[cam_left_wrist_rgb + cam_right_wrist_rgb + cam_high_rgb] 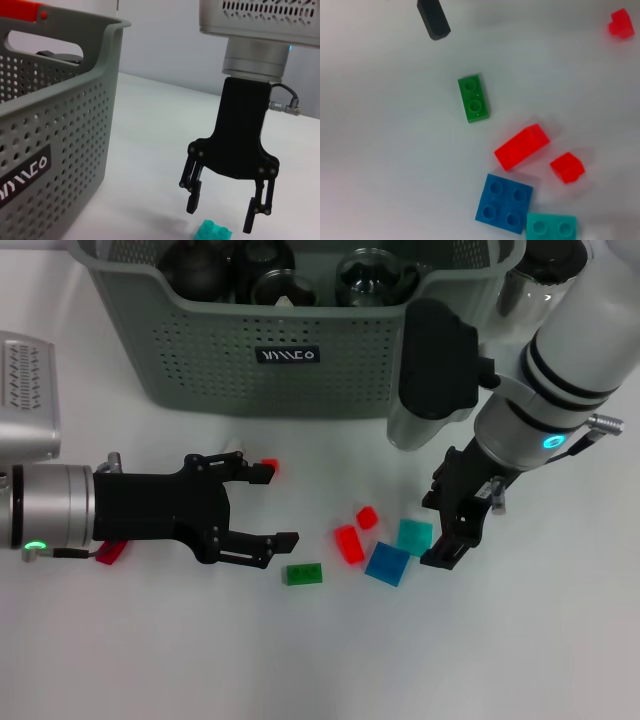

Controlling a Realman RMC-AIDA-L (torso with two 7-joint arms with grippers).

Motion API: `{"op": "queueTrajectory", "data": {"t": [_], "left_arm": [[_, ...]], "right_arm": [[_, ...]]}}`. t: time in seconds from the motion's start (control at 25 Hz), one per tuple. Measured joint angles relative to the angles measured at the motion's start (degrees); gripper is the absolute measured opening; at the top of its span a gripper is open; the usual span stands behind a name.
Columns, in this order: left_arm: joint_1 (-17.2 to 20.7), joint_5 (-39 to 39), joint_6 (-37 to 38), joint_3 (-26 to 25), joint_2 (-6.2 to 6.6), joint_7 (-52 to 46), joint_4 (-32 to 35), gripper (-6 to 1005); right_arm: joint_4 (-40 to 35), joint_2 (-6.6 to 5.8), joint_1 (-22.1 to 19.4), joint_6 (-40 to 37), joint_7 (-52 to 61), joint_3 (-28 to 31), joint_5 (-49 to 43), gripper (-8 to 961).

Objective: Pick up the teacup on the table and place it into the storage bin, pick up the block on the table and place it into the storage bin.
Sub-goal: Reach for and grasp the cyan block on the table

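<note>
Far left, near the table edge: a red block [112, 551] half tucked under the left arm's wrist. Just right of it, the left gripper [265, 507] lying low over the white table [150, 660], fingers spread wide, nothing between them. Beyond its far fingertip, a small red piece [268, 466]; just right of its near fingertip, the green block [303, 574], flat on the table, long axis running left–right in the head view.

Further right, a loose cluster: a red block [349, 543], a smaller red block [367, 517], the blue square block [387, 563], then the teal block [414, 536] touching or nearly touching the blue one.

Right of the cluster, the right gripper [452, 523] pointing down, jaws apart and empty — seen from the left wrist, the teal block [213, 231] sits on the table beneath the gap, slightly toward one finger rather than centred. Teal block therefore the likeliest target, right arm the nearer; closing cleanly would probably call for a small sideways shift before descending.

Across the far side, the storage bin [200, 370], already holding dark and glass vessels; whether one is the teacup cannot be told. No teacup visible on the table. Beside the bin's right end, a clear glass pitcher [420, 428], partly behind the right arm.
</note>
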Motion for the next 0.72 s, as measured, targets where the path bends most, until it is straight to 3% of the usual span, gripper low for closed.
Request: {"op": "queueTrajectory", "data": {"t": [0.72], "left_arm": [[0.4, 0.02, 0.03, 0.01, -0.09, 0.04, 0.03, 919]], "right_arm": [[-0.05, 0.05, -0.69, 5.02, 4.1, -7.5, 1.13, 695]]}}
